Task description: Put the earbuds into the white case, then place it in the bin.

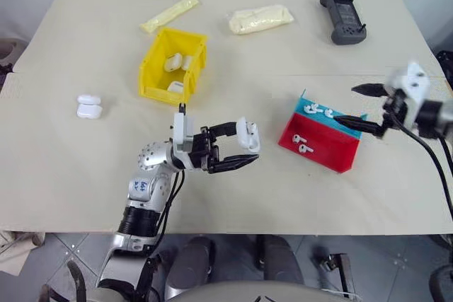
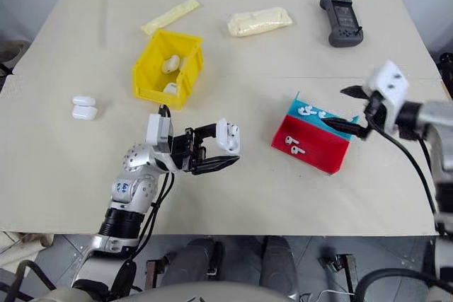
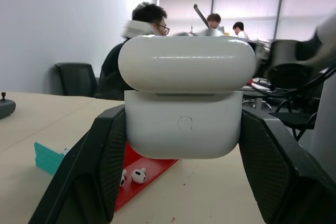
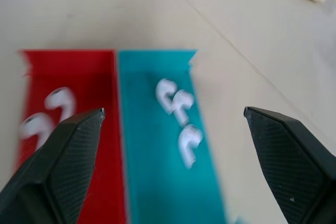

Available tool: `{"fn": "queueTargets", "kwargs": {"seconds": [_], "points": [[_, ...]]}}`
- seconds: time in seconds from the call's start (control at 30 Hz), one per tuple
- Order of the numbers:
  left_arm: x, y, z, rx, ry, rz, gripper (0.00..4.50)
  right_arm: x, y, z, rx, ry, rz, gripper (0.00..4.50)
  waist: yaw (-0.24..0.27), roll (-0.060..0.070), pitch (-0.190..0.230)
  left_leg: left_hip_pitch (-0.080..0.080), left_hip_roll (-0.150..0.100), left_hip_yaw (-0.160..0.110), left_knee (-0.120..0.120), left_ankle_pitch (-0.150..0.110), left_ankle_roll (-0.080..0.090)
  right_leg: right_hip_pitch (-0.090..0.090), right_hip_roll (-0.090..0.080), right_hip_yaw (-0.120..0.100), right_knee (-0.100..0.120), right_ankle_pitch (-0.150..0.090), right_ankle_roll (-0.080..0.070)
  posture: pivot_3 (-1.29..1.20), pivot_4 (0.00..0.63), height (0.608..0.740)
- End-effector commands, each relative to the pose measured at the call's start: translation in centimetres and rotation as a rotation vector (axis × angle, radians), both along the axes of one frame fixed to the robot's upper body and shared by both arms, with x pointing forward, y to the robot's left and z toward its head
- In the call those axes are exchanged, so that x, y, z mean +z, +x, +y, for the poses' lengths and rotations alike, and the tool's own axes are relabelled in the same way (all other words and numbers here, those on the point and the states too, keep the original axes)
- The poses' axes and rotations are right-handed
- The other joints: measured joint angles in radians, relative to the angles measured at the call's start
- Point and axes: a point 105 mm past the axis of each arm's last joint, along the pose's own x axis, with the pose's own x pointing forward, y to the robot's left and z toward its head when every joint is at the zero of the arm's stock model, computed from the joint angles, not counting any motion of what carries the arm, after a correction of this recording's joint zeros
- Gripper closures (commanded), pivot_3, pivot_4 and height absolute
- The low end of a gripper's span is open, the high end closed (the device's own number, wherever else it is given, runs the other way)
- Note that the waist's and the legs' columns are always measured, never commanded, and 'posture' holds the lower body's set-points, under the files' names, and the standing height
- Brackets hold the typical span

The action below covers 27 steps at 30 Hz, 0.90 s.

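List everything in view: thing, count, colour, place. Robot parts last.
white case: 1, white, lid ajar, held above the table in front of the bin
bin: 1, yellow, table centre-left, white cases inside
spare case: 1, white, left of the bin
tray: 1, red and blue, table right
earbuds: 5, white; 3 on the blue half, 2 on the red
packets: 2, pale yellow, far edge
controller: 1, dark grey, far right
left gripper: shut on the white case
right gripper: open, above the tray
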Motion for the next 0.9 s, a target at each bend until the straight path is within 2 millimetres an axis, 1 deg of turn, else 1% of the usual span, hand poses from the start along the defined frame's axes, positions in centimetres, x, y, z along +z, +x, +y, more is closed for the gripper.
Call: {"fn": "queueTargets", "kwargs": {"seconds": [0.03, 0.13, 0.33, 0.43, 0.63, 0.67, 0.7, 0.87, 0.9], "points": [[1.0, -0.4, -0.1, 0.008, -0.027, -0.053, 1.71, -1.0, 1.1, -1.0, 0.001, -0.169, 0.107, 0.04, 0.0, 0.0, 0.0, 0.0, 0.0, 0.0, 0.0, 0.0, 0.0, 0.0, 0.0, 0.0, 0.0, 0.0, 0.0, 0.0, 0.15, 0.74], [1.0, -0.3, 0.0, 0.022, -0.033, -0.053, 1.71, -1.5, 2.1, -1.0, 0.02, -0.263, 0.135, 0.04, -0.004, 0.0, 0.0, -0.001, -0.001, 0.0, -0.001, 0.0, 0.001, 0.0, -0.001, 0.0, -0.001, 0.0, 0.0, 0.0, 0.15, 0.74], [0.6, -0.7, -0.1, 0.033, -0.042, -0.043, 1.71, -2.5, 3.8, 0.0, 0.037, -0.274, 0.159, 0.04, -0.017, 0.0, 0.0, 0.0, 0.0, 0.001, -0.001, 0.0, 0.0, 0.0, 0.0, 0.0, -0.001, 0.0, 0.0, 0.0, 0.15, 0.74], [0.5, -0.9, -0.4, 0.03, -0.046, -0.041, 1.71, -3.2, 4.0, 0.6, 0.067, -0.288, 0.174, 0.04, -0.023, 0.0, 0.0, 0.0, 0.0, 0.001, 0.0, 0.0, 0.0, 0.0, 0.0, 0.0, 0.0, 0.0, 0.0, 0.0, 0.15, 0.74], [0.8, -0.7, -0.5, 0.035, -0.052, -0.048, 1.71, -3.9, 3.9, 0.6, 0.092, -0.331, 0.211, 0.04, -0.028, 0.0, 0.0, 0.0, 0.0, 0.001, 0.0, 0.0, 0.0, 0.0, 0.0, 0.0, 0.0, 0.0, 0.0, 0.0, 0.15, 0.74], [0.8, -0.7, -0.6, 0.035, -0.052, -0.049, 1.71, -4.0, 3.8, 0.4, 0.084, -0.34, 0.224, 0.43, -0.027, 0.0, 0.0, 0.0, 0.0, 0.001, 0.0, 0.0, 0.0, 0.0, 0.0, 0.0, 0.0, 0.0, 0.0, 0.0, 0.15, 0.74], [0.8, -0.7, -0.6, 0.035, -0.051, -0.049, 1.71, -4.1, 3.8, 0.3, 0.083, -0.351, 0.232, 0.61, -0.027, 0.0, 0.0, 0.0, 0.0, 0.001, 0.0, 0.0, 0.0, 0.0, 0.0, 0.0, 0.0, 0.0, 0.0, 0.0, 0.15, 0.74], [0.8, -0.7, -0.6, 0.035, -0.053, -0.048, 1.71, -4.2, 3.8, 0.0, 0.064, -0.347, 0.235, 2.21, -0.027, 0.0, 0.0, 0.0, 0.0, 0.0, 0.0, 0.0, 0.0, 0.0, 0.0, 0.0, 0.0, 0.0, 0.0, 0.0, 0.15, 0.74], [0.8, -0.7, -0.6, 0.035, -0.054, -0.048, 1.71, -4.2, 3.8, -0.1, 0.063, -0.348, 0.233, 2.21, -0.028, 0.0, 0.0, 0.0, 0.0, 0.0, 0.0, 0.0, 0.0, 0.0, 0.0, 0.0, 0.0, 0.0, 0.0, 0.0, 0.15, 0.74]]}}
